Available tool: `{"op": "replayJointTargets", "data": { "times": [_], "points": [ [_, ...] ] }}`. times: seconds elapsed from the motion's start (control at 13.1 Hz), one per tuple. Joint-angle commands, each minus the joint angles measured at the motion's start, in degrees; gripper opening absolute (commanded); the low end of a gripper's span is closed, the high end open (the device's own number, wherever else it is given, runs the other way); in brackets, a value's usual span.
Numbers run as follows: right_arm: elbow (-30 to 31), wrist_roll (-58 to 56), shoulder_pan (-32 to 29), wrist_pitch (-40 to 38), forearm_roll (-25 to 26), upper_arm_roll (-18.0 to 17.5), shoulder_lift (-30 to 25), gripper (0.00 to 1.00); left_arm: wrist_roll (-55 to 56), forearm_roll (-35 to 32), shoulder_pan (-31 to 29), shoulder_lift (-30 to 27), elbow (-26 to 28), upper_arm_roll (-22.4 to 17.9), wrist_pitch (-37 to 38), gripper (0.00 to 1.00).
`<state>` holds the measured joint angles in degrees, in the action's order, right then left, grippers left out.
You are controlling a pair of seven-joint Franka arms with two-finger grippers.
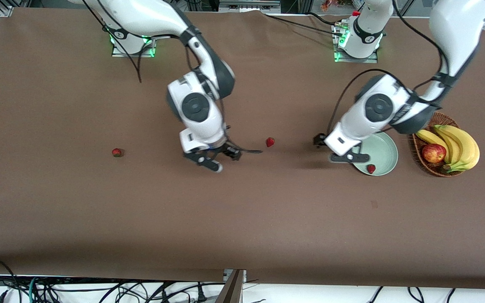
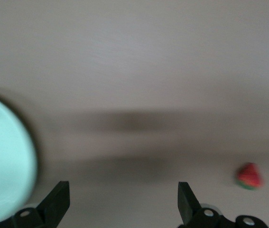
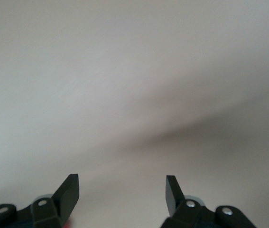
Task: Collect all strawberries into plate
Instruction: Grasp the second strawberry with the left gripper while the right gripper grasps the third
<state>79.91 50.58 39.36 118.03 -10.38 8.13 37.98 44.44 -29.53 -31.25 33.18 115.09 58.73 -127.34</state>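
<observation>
Brown cloth covers the whole worktop [image 1: 242,219], matte and faintly creased. At the left arm's end sits the round, shallow, pale mint-green plate [image 1: 383,147], smooth and glazed, with one small red strawberry [image 1: 371,168] lying on its rim side nearest the front camera. Just beside the plate, closer to that end's edge, a brown wicker basket [image 1: 416,145] holds yellow bananas [image 1: 457,145] and a red-yellow apple [image 1: 433,153].

Two berries are not yet in. A second strawberry [image 1: 270,142] lies on the cloth near the middle of the worktop; a third strawberry [image 1: 117,152] lies well toward the right arm's end.

My left gripper [image 1: 337,150] hangs well above the table at the plate's edge, jaws spread wide and empty; its wrist view shows the plate at one side and a berry farther off on the cloth. My right gripper [image 1: 216,158] is high over the cloth near the middle berry, jaws parted with nothing between them, as far as I can judge from a smeared wrist view.

I'd take the middle berry next: centre the jaws over it, descend until the fingertips straddle its widest part, and close gently. It is small, tapered and probably slick, so a pinch near the leafy cap could squirt it sideways.
</observation>
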Motion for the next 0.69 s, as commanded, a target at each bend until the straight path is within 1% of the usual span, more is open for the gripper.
{"op": "replayJointTargets", "data": {
  "times": [0.0,0.08,0.15,0.23,0.31,0.38,0.46,0.54,0.61],
  "points": [
    [1.21,-15.02,-5.50,-8.14,-0.08,2.06,-3.26,0.82,9.32,-2.45,11.25,0.74,-0.48,-5.27,-3.60,1.00],
    [1.82,-20.64,-6.92,-10.95,-0.08,3.46,-3.87,0.82,13.18,-3.59,16.96,1.00,-1.17,-9.04,-4.84,1.00],
    [3.14,-26.18,-7.71,-12.11,-0.17,5.74,-4.31,0.82,16.70,-4.65,23.28,2.31,-2.75,-13.17,-5.11,1.00],
    [6.19,-31.98,-7.72,-11.78,-0.17,8.28,-5.80,0.82,18.91,-4.75,28.56,3.89,-5.20,-16.95,-5.11,1.00],
    [9.62,-36.82,-7.72,-10.99,-0.26,10.57,-7.38,0.82,19.63,-4.66,32.10,5.21,-6.62,-19.51,-5.29,1.00],
    [12.44,-40.96,-7.81,-9.85,-0.34,12.68,-8.00,0.82,20.76,-4.75,34.40,6.18,-7.67,-20.84,-5.29,1.00],
    [15.68,-45.35,-7.81,-8.01,-0.35,14.97,-8.97,0.82,21.12,-4.75,35.20,6.71,-8.03,-21.29,-5.29,1.00],
    [20.15,-50.01,-7.90,-4.34,-0.61,16.82,-9.76,0.82,21.13,-4.75,35.21,6.72,-8.04,-21.29,-5.38,1.00],
    [25.42,-53.71,-8.16,1.00,-0.61,17.79,-10.81,0.82,21.21,-4.75,35.30,6.98,-8.73,-21.29,-5.38,1.00]
  ]
}}
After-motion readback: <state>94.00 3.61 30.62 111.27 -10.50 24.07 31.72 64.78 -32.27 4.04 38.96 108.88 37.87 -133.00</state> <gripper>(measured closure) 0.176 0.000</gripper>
